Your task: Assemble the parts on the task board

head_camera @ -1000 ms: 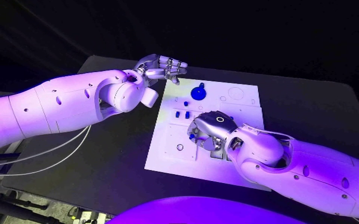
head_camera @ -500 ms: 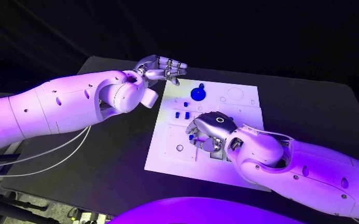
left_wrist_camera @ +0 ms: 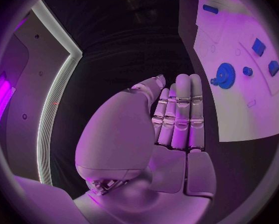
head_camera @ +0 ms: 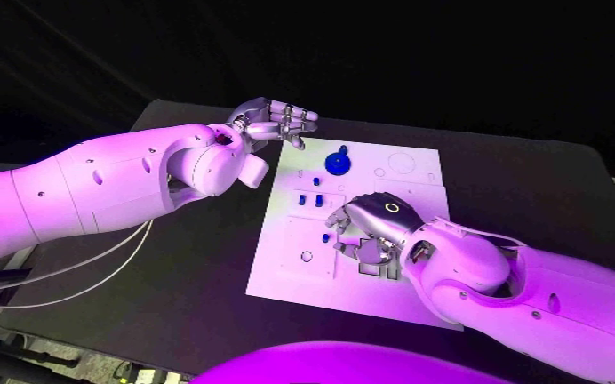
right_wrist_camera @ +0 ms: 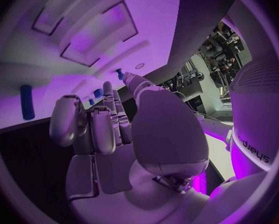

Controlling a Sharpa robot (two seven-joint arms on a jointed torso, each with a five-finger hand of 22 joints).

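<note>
The white task board (head_camera: 289,264) lies in the middle of the black table. A blue gear (head_camera: 339,162) stands near its far edge, with small blue parts (head_camera: 304,197) just in front of it. My right hand (head_camera: 368,227) hovers low over the board's middle with its fingers curled down. A small blue part (right_wrist_camera: 119,73) sits right at its thumb tip, and whether it is pinched is unclear. A blue cylinder (right_wrist_camera: 27,102) lies on the board beside it. My left hand (head_camera: 275,121) hangs off the board's far left corner, fingers side by side and loosely bent, holding nothing. The gear (left_wrist_camera: 225,75) lies beyond its fingertips (left_wrist_camera: 183,82).
Rectangular recesses (right_wrist_camera: 92,32) are sunk into the board ahead of my right hand. Bare black table (head_camera: 192,260) runs left of the board. Two white cables (head_camera: 90,264) hang under my left arm.
My right hand has slid a little to the right. My left hand has stayed where it was.
</note>
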